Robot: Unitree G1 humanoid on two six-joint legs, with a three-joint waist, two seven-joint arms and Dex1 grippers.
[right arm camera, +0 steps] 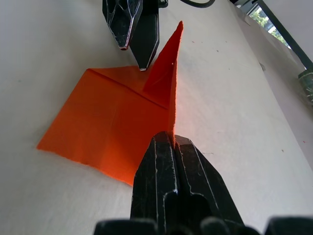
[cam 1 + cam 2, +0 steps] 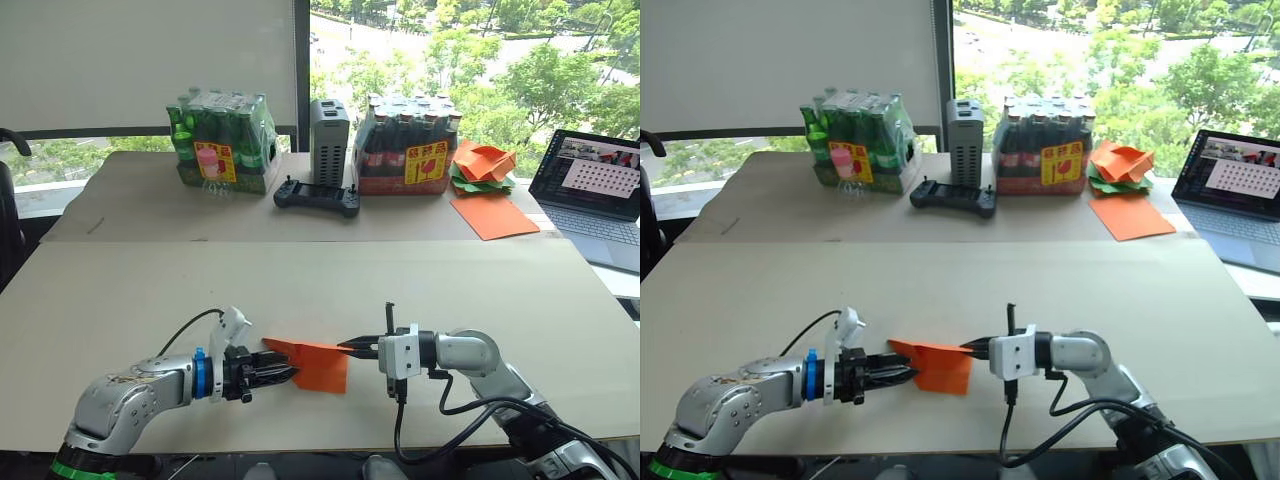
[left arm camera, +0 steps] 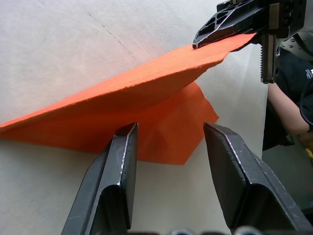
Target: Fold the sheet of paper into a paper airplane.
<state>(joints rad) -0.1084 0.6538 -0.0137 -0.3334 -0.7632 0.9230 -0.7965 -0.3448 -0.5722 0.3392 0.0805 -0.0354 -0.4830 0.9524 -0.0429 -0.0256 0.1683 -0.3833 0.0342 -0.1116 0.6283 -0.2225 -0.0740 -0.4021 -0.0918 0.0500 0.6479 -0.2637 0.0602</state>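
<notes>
Thin bright-orange folded paper sheet (image 2: 318, 363) near front edge of surface (image 2: 420, 290). Right gripper (image 2: 352, 348) jaws pinched on raised flap; left gripper (image 2: 288, 374) jaws parted, empty, astride sheet. Judgement: pin base, fold flap slowly, align edges.

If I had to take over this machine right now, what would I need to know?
Right gripper: fingers shut on the raised edge of the bright-orange creased sheet of paper, lifting a flap.
Left gripper: fingers open, moving at the sheet's other end over the beige table.
Done: some folds are in; one flap stands up.
Left: press this flap flat, then finish the wings. No finished airplane yet.
</notes>
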